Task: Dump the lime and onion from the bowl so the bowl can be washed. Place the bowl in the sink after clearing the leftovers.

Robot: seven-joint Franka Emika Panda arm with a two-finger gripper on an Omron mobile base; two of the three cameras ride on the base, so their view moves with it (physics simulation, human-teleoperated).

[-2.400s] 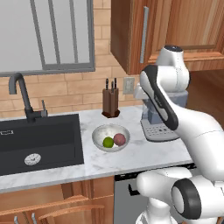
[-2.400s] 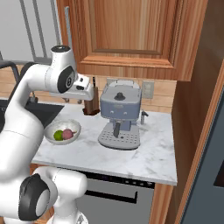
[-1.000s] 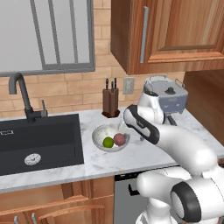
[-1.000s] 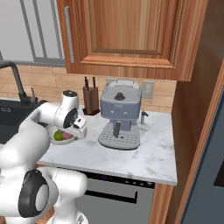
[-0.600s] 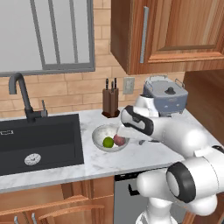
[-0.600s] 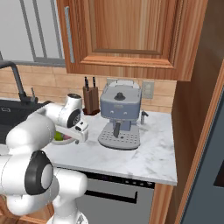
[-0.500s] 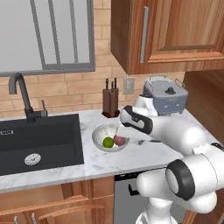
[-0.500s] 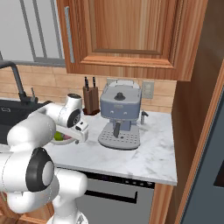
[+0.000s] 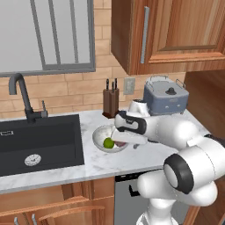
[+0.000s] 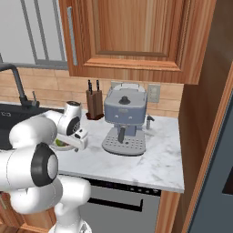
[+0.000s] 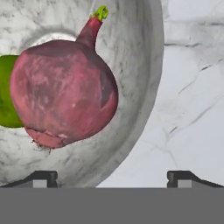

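The gripper (image 11: 112, 175) is down low at the bowl (image 9: 102, 135) with its jaws spread wide and nothing between them, 1 fingertip over the bowl's inside and the other out over the bare marble worktop (image 9: 105, 165), so they straddle the rim. The danger from here, I'd say: if those jaws close carelessly they could catch the onion (image 11: 65, 94) instead of the rim, or tip the shallow bowl and send both pieces rolling across the worktop toward its front edge. The bowl sits mid-worktop, just right of the sink (image 9: 39, 140), in front of the knife block (image 9: 110, 99). It looks pale and marbled, shallow, smooth-walled, likely slippery to pinch. Inside, the onion is a reddish-pink ball with a short green-tipped stalk, and the lime (image 9: 108, 142) sits beside it on the sink side, probably touching, though the arm hides part of that from the left base view. Neither has been dumped yet.
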